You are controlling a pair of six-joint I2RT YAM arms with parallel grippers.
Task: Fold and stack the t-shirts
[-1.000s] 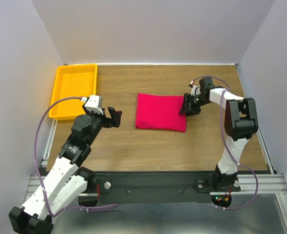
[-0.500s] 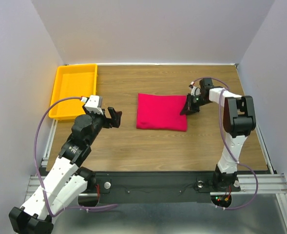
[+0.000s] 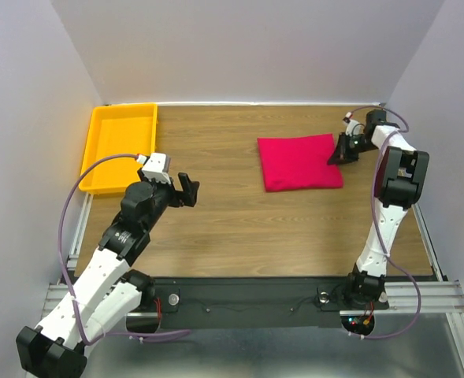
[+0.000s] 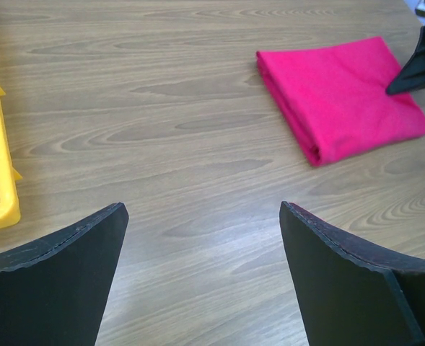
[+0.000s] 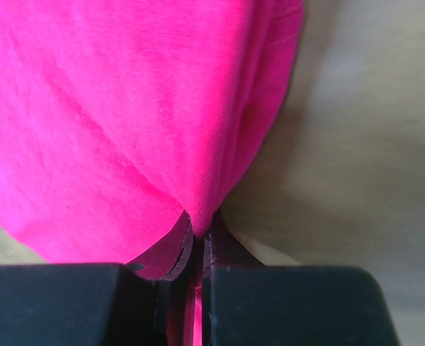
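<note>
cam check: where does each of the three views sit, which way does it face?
Top external: above and behind the arm bases, looking down on the table; both arms show, left gripper open, right gripper shut on the red t-shirt.
Left wrist: on the left arm, facing across the table toward the t-shirt; its own fingers at the bottom corners.
Right wrist: on the right arm, close up on the t-shirt; its fingers pinch the cloth.
Shared: top and left wrist both show t-shirt, yellow tray, right gripper.
</note>
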